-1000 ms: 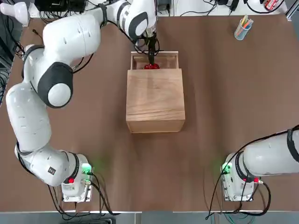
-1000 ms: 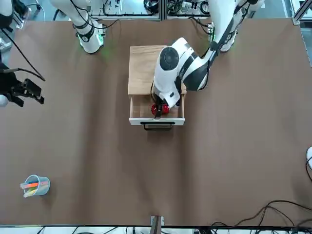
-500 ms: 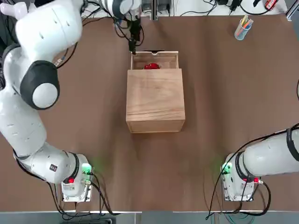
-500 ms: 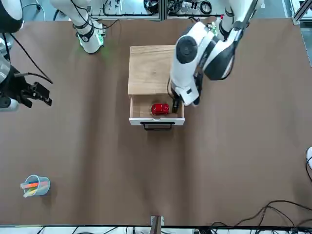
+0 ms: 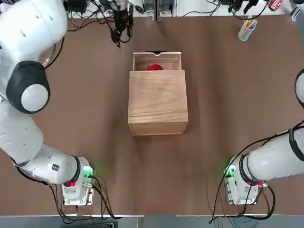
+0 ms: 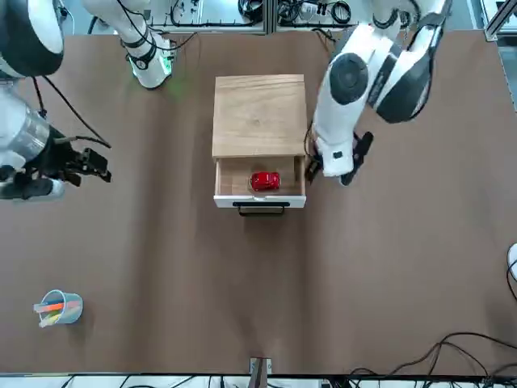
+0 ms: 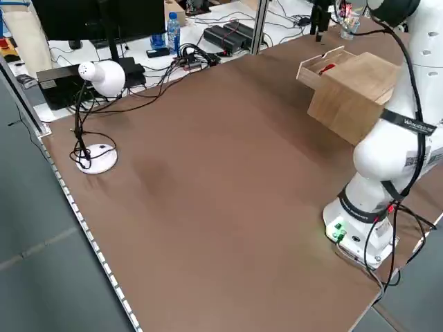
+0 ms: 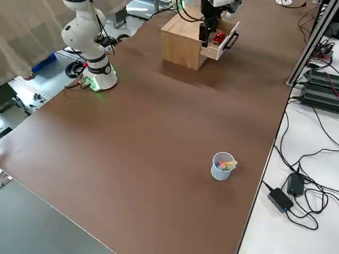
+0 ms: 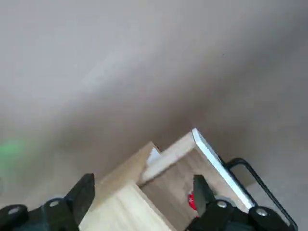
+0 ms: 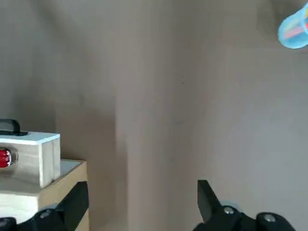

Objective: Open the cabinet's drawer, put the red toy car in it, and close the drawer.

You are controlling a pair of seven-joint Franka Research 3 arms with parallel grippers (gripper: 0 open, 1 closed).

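The pale wooden cabinet (image 5: 157, 102) stands mid-table with its drawer (image 5: 157, 57) pulled out on the far side. Inside the drawer lies the red toy car (image 5: 153, 67), free of any gripper; the front view also shows the car (image 6: 265, 181) behind the drawer's dark handle (image 6: 261, 210). My left gripper (image 5: 119, 38) hovers open and holds nothing, off the drawer's left corner and apart from it. Its wrist view looks down on the drawer (image 9: 207, 154) and a bit of the car (image 9: 191, 201). My right gripper (image 6: 87, 164) hangs open over bare table, to the cabinet's right.
A blue cup of coloured pens (image 5: 246, 28) stands at the far right corner. A white desk lamp (image 7: 97, 72) and cables lie just inside the table's left edge. Both arm bases (image 5: 76, 187) sit at the near edge. Brown tabletop (image 5: 228, 109) surrounds the cabinet.
My left gripper let go of the car in the drawer, rose and swung away to the left of it. The right gripper drifted closer toward the cabinet.
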